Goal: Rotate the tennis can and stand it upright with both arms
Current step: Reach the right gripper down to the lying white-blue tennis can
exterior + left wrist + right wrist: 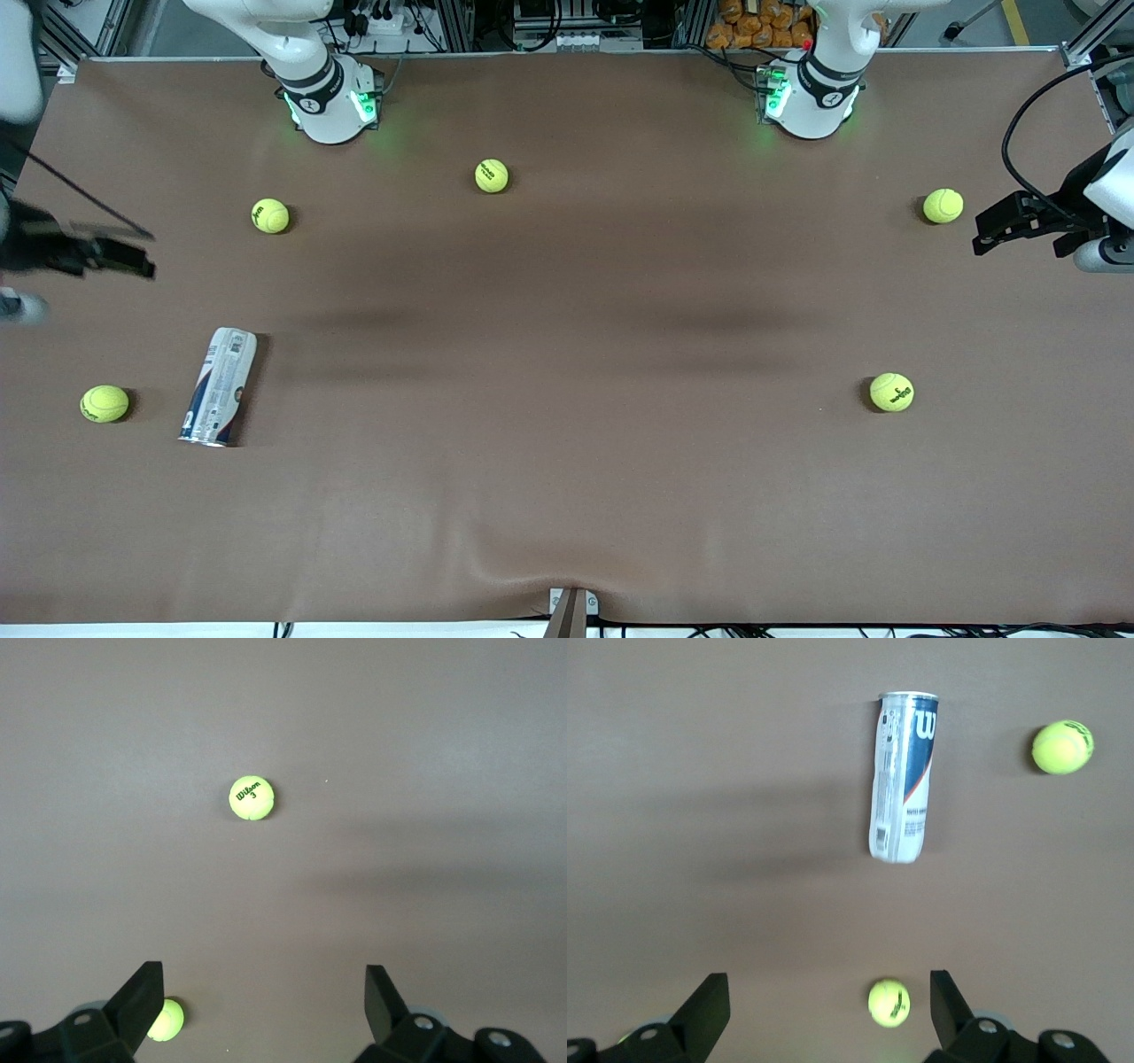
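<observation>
The tennis can (219, 386) lies on its side on the brown table toward the right arm's end, with its silver rim end nearer the front camera. It also shows in the right wrist view (904, 778), white and dark blue with a white W. My right gripper (133, 252) hangs open and empty in the air over the table edge at that end, apart from the can; its own view shows it (826, 1001) with fingers wide apart. My left gripper (983, 237) hangs open and empty over the left arm's end of the table, and its own view shows it (261, 997) spread wide.
Several yellow-green tennis balls lie scattered: one (104, 403) beside the can, one (270, 215) and one (492, 175) nearer the bases, one (943, 206) beside my left gripper, one (891, 392) nearer the front camera. The table cloth (567, 496) is rumpled at the front edge.
</observation>
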You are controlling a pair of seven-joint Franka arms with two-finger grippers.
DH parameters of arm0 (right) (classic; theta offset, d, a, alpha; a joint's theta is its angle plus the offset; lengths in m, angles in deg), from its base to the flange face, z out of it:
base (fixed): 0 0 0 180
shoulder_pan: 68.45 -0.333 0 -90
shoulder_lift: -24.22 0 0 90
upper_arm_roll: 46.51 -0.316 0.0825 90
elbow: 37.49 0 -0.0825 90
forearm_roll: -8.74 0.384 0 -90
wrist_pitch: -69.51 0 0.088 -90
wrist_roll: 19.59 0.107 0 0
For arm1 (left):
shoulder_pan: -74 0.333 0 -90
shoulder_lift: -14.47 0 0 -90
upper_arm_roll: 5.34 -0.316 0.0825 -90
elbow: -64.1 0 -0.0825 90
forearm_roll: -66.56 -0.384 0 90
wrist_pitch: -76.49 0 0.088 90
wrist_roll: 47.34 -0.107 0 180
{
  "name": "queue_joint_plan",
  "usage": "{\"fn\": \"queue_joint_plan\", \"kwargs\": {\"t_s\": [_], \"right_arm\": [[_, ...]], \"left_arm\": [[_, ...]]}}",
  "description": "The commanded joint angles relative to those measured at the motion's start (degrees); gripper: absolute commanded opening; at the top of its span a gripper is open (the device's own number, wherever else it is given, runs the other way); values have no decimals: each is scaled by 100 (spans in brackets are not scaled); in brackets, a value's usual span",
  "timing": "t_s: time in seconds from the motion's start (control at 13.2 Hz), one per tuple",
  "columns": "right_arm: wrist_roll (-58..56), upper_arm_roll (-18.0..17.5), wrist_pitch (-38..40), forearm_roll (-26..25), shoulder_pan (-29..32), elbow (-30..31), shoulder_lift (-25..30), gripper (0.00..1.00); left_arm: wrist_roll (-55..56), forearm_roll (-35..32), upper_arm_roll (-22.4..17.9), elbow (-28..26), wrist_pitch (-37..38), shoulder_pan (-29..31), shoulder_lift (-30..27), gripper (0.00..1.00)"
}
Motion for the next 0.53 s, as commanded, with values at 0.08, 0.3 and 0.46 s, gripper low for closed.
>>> {"fn": "queue_joint_plan", "kwargs": {"t_s": [0.08, 0.3, 0.46], "right_arm": [[-92, -44, -493, -74, 252, -108, -893, 100], [-617, -44, -1300, -83, 532, -108, -1491, 100], [-909, -44, -1697, -83, 726, -108, -1860, 100]], "left_arm": [[-48, 43, 31, 82, 44, 33, 28, 100], [-92, 43, 31, 65, 44, 42, 28, 100], [-110, 43, 31, 65, 44, 51, 28, 100]]}}
